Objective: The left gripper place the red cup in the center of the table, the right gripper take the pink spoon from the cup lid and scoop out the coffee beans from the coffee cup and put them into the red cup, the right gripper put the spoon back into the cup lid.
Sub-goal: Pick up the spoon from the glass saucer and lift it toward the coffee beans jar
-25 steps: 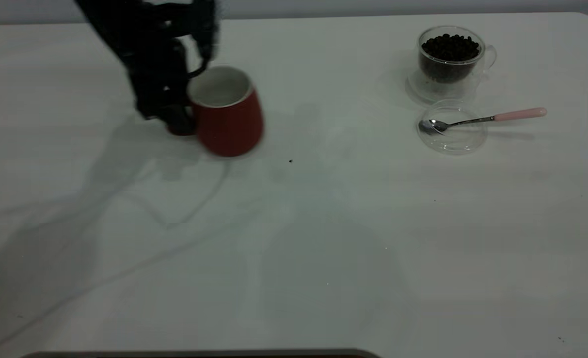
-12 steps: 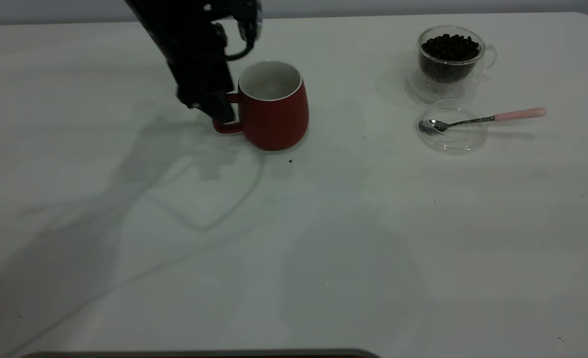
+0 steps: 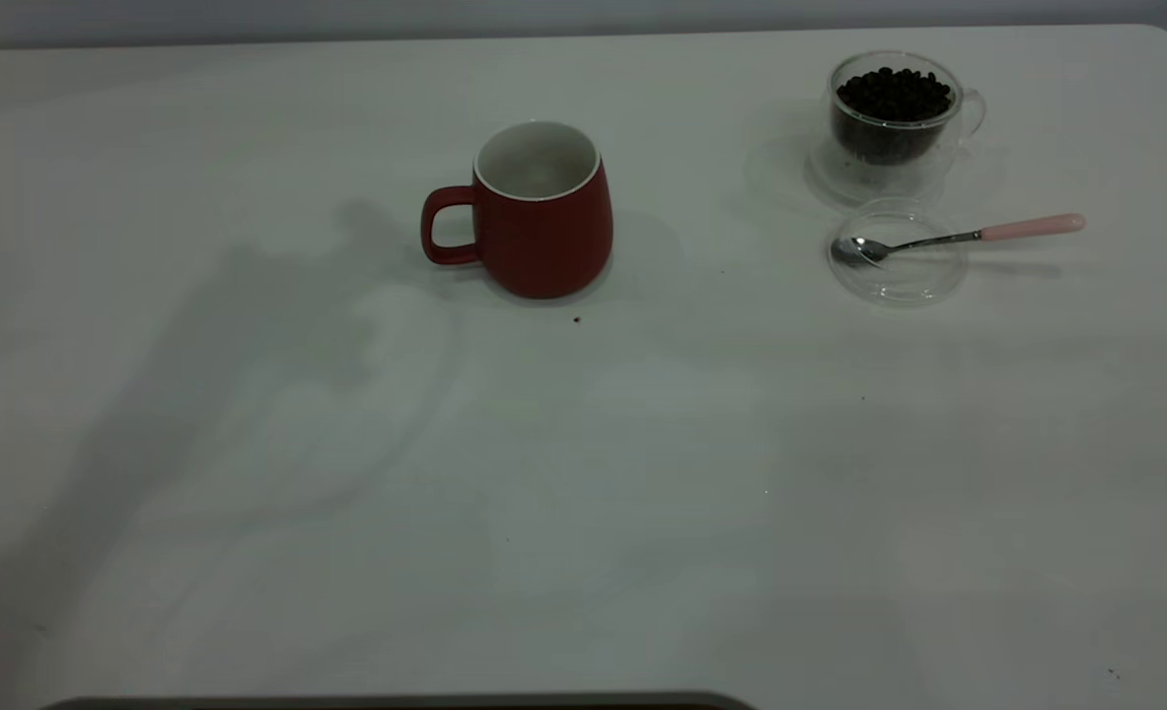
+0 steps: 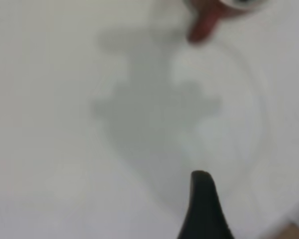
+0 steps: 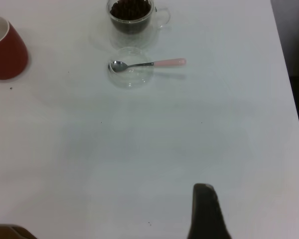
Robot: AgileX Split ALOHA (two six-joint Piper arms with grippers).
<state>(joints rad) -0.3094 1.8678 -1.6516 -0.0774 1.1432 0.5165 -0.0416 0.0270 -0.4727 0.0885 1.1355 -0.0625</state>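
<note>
The dark red ceramic mug with a white inside and loop handle stands upright and alone on the plain white surface — nothing grips it. Taking this mug as the landmark: on the side away from its handle, well apart, stands the small clear double-walled glass cup, heaped with dark roasted coffee beans. Just beside that cup, on its nearer side, lies the round clear glass lid; the slim silver spoon with a pale pink handle rests with its bowl in the lid, handle pointing away from the mug.

Of the left pincer, apart from the mug's handle, only one black finger shows — whether it is wide or narrow I cannot tell. The right pincer, well apart from the mug and the lid, likewise shows one finger; cannot tell.
</note>
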